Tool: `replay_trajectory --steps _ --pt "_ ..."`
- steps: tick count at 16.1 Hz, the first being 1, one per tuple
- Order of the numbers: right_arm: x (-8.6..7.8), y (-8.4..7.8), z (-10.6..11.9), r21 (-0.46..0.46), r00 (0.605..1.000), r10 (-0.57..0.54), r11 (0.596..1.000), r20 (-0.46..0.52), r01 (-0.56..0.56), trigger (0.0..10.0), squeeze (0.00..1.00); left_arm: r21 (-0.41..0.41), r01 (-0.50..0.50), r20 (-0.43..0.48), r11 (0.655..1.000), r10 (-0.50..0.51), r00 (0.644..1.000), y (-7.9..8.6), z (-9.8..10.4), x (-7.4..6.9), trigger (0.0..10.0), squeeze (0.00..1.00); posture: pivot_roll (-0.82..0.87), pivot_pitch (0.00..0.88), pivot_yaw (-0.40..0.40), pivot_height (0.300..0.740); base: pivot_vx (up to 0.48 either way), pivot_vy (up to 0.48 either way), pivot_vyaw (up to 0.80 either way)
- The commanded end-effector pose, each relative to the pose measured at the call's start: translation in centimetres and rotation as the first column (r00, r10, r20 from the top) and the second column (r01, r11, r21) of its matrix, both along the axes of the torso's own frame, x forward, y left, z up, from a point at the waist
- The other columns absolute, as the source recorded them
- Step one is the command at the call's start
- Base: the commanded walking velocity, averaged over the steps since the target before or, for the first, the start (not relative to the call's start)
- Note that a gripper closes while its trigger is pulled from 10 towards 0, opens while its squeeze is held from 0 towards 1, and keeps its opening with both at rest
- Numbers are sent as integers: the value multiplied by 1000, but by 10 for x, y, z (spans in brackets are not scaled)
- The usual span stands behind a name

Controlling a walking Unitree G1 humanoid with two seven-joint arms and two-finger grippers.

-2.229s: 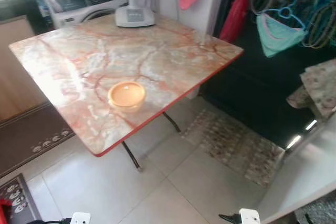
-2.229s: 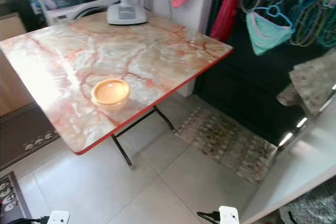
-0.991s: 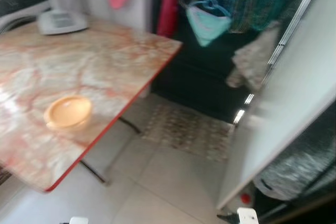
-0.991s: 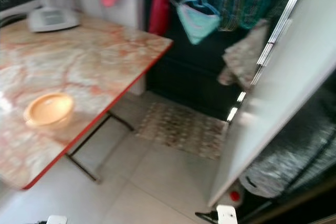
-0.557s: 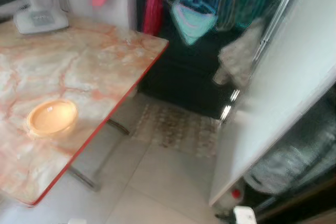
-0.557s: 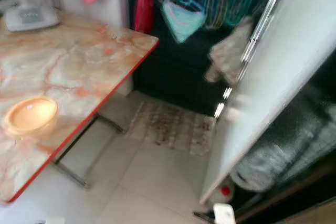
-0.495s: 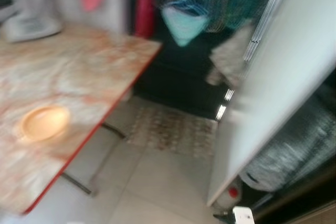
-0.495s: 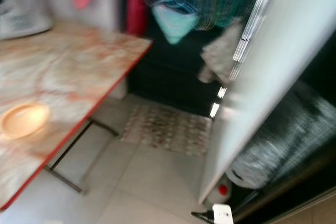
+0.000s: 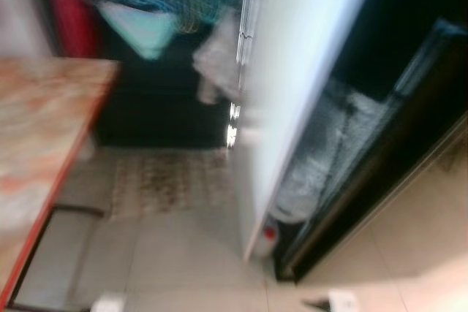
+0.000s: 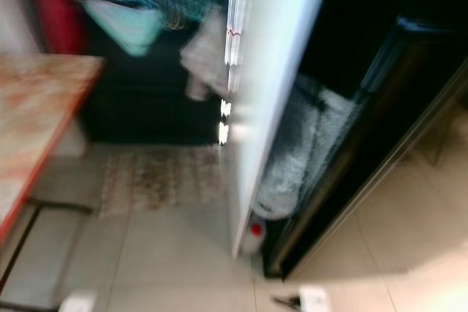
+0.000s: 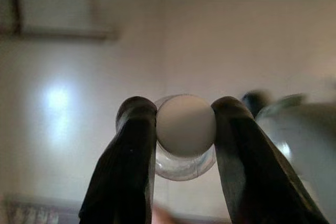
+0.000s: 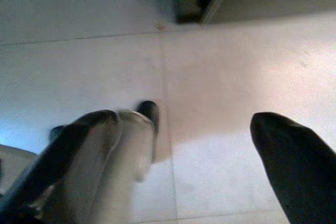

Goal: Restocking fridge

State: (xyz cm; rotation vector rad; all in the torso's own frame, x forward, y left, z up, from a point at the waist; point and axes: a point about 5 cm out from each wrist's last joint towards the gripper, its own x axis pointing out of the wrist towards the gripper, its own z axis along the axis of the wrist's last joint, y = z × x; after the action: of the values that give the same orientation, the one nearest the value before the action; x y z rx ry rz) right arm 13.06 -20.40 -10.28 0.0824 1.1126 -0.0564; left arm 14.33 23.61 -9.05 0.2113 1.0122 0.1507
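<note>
A bottle (image 11: 185,137) was held clamped by its white cap in the left hand (image 11: 184,129); the right hand (image 12: 210,145) was spread apart. The fridge had not yet been reached, stocking judged not yet done.

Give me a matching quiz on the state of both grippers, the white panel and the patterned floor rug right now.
Things:
1. left gripper
2. right gripper
3. white panel
4. patterned floor rug

States:
A. standing upright beside the rug
B. shut on the clear plastic bottle with a white cap
C. lying flat between the marble-pattern table and the fridge
D. open above the pale tiled floor

Pairs: 1-B, 2-D, 3-A, 4-C
</note>
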Motion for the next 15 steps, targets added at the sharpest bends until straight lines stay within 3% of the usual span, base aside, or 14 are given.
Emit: replay_trajectory --steps 1,3,15 --pt "7 5 2 9 1000 6 1000 21 -6 10000 0 16 -5 -43 1000 6 999 7 -3 -13 10000 0 129 0 -53 740 0 0 -800" --pt "7 5 2 9 1000 6 1000 21 -6 10000 0 46 59 -58 997 -56 997 7 -3 -13 10000 0 127 0 -52 740 0 -204 -800" --pt "6 9 1 18 1000 1 1000 22 -1 10000 0 47 33 -50 998 -31 998 13 0 -10 10000 0 125 0 -32 740 0 -35 -800"
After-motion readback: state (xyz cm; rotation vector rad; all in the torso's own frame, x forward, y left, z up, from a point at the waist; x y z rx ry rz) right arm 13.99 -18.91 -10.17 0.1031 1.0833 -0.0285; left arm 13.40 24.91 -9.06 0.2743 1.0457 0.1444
